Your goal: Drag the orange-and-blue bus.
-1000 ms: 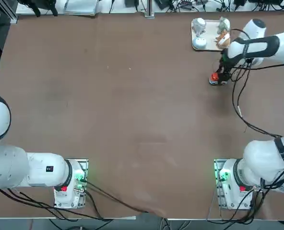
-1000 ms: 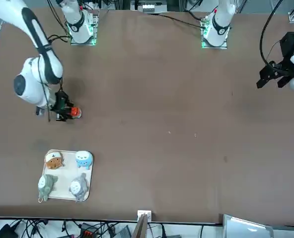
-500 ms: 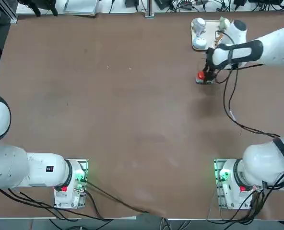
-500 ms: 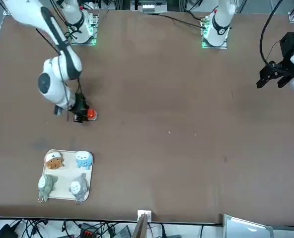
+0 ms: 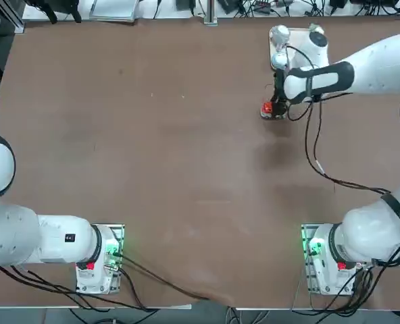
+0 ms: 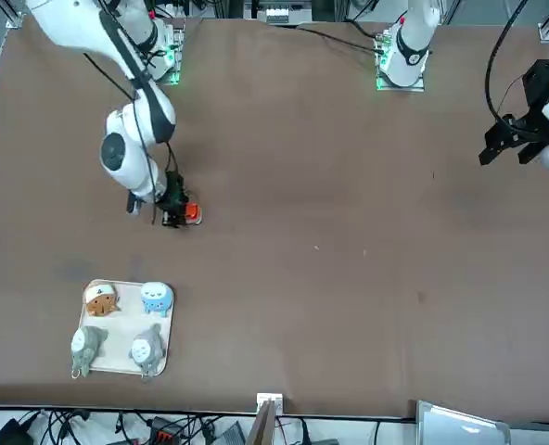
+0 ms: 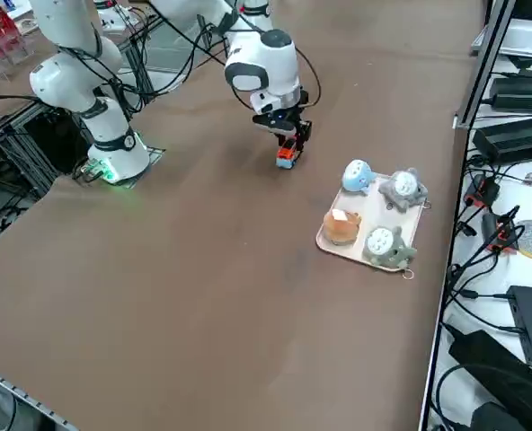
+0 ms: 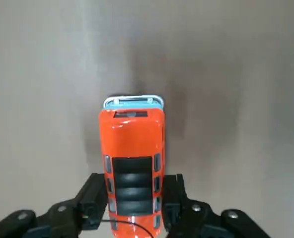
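1. We saw the right gripper (image 8: 136,194) closed on the orange-and-blue bus (image 8: 132,166); its jaws stood only as far apart as the bus was wide, one black finger (image 8: 96,201) pressed to each long side.
2. We found the grip toward the bus's rear; the orange body reached out past the fingertips, its light-blue end with a pale bumper pointing away from the gripper; a black ribbed panel lay along the roof, and a thin black cable (image 8: 129,222) crossed the rear part.
3. We had the bus and gripper over the far part of the brown table (image 5: 166,155), right of its middle in the top view; the bus was at or just above the surface, and we could not tell whether its wheels touched.
4. We saw the white tray (image 6: 117,345) near the bus but apart from it, farther from the arms' bases; it bore a brown-and-white figurine (image 6: 101,300), a light-blue one (image 6: 157,298), a grey-green one (image 6: 84,347) and a grey one (image 6: 146,350); the gripper touched none of them.
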You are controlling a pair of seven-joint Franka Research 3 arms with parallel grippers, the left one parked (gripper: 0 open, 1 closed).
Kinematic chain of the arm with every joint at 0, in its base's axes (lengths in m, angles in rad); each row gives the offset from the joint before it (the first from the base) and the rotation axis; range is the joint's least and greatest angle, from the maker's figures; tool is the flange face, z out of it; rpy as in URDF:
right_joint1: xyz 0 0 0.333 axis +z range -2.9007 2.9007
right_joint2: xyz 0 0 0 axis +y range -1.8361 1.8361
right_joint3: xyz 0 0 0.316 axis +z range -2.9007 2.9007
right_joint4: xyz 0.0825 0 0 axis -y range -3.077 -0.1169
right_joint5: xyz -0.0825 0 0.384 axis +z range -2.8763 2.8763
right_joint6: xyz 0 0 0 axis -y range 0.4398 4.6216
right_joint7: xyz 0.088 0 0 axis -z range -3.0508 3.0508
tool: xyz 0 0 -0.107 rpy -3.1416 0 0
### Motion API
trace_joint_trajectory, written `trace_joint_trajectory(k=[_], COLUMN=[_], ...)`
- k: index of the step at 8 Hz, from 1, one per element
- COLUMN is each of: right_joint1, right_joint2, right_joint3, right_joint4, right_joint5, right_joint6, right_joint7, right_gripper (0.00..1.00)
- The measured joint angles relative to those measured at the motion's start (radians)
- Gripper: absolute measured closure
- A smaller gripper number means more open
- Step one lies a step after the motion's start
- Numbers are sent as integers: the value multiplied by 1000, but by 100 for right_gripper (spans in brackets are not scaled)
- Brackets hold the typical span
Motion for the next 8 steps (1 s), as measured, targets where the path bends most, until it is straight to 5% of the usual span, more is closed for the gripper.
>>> trace_joint_trajectory(k=[8], right_joint1=[158], right_joint2=[66], right_joint3=[-1], right_joint4=[93], right_joint5=[0], right_joint6=[0], right_joint7=[194], right_gripper=[41])
